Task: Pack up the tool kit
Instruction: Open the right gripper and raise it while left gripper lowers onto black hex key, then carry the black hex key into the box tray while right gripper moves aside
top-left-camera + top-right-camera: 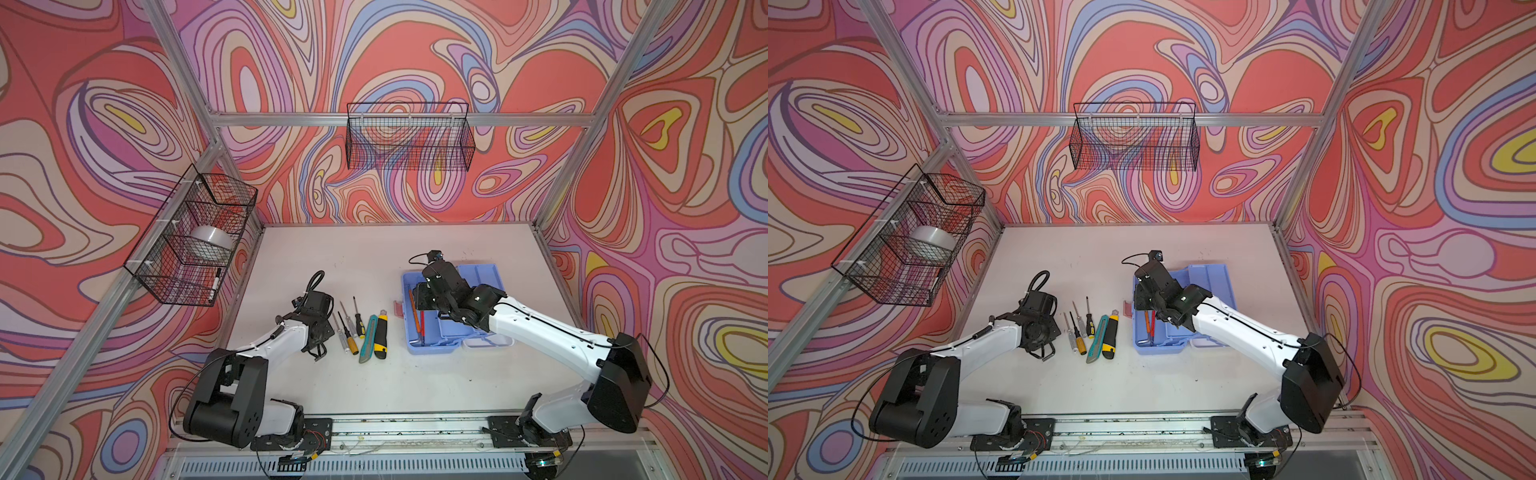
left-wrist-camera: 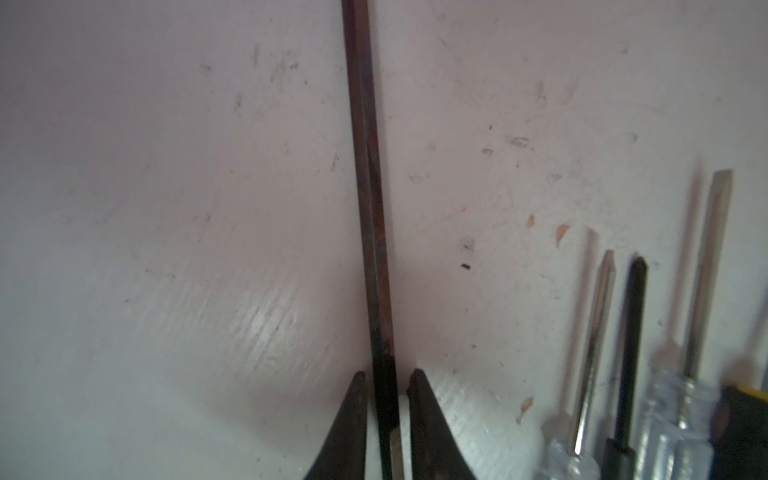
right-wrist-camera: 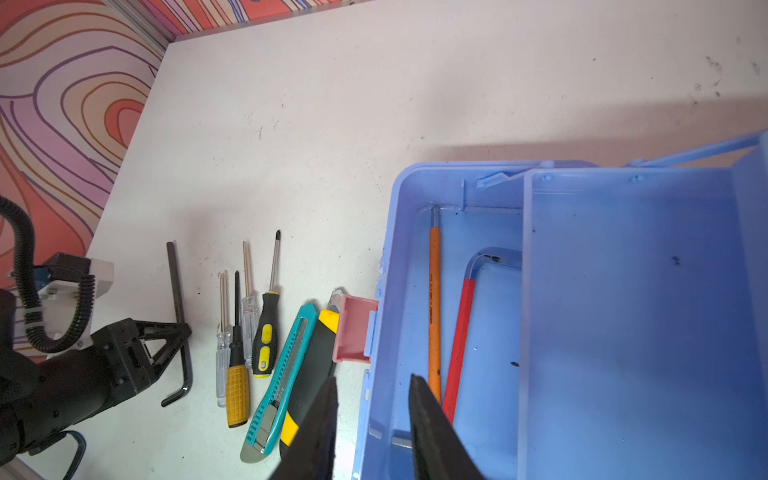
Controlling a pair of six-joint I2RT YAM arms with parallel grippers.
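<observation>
The tool kit's light blue box (image 1: 432, 347) (image 3: 386, 266) stands open on the right of the table, its inner tray (image 3: 623, 291) swung aside and a pink latch (image 3: 353, 328) on its left wall. An orange-sleeved key (image 3: 434, 299) and a red-sleeved key (image 3: 459, 345) lie inside. My right gripper (image 3: 374, 378) hangs open above the box's left wall, holding nothing. Several screwdrivers (image 1: 349, 328) (image 3: 249, 332), a teal knife (image 3: 282, 374) and a black-yellow knife (image 3: 311, 374) lie in a row beside the box. My left gripper (image 2: 387, 374) (image 3: 183, 332) straddles a black hex key (image 2: 374, 208) (image 3: 176, 291) flat on the table, a thin gap either side.
A black wire basket (image 1: 409, 139) hangs on the back wall. Another basket (image 1: 195, 237) on the left frame holds a tape roll (image 1: 212, 241) and a marker. Aluminium posts edge the white table (image 1: 374, 257).
</observation>
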